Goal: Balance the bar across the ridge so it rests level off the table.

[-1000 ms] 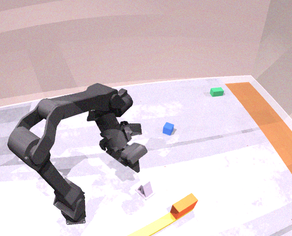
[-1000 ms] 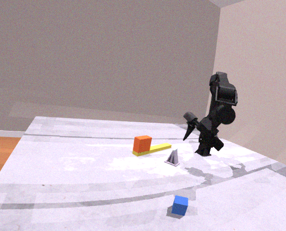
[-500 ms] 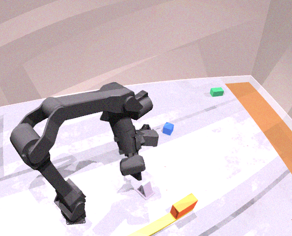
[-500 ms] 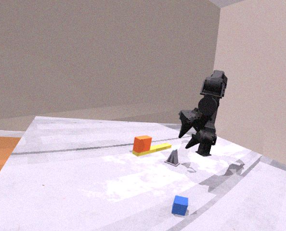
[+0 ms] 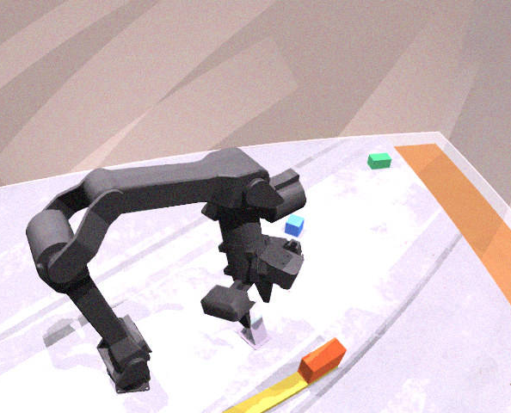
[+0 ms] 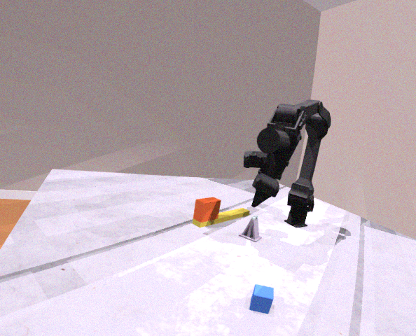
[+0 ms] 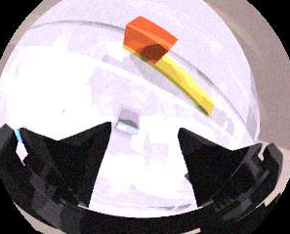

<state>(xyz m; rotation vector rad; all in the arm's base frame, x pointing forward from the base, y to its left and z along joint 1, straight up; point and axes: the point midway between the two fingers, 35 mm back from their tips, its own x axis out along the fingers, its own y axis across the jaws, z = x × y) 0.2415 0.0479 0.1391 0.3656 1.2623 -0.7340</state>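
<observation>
Yellow bar (image 5: 273,393), orange block (image 5: 322,359) at one end, lies flat on the pale streaked table (image 5: 403,267), beside the grey ridge (image 6: 251,229). Gripper (image 7: 145,136) hovers above the ridge, fingers wide, holding nothing. Beige walls behind.

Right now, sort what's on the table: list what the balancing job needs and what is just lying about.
Needed:
- long yellow bar with an orange block on one end
- small grey wedge-shaped ridge
- gripper, jaws open, holding nothing

Lying about:
- small blue cube
- small green block

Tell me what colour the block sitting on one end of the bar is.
Orange-red; the block on the yellow bar shows best in the exterior view.
</observation>
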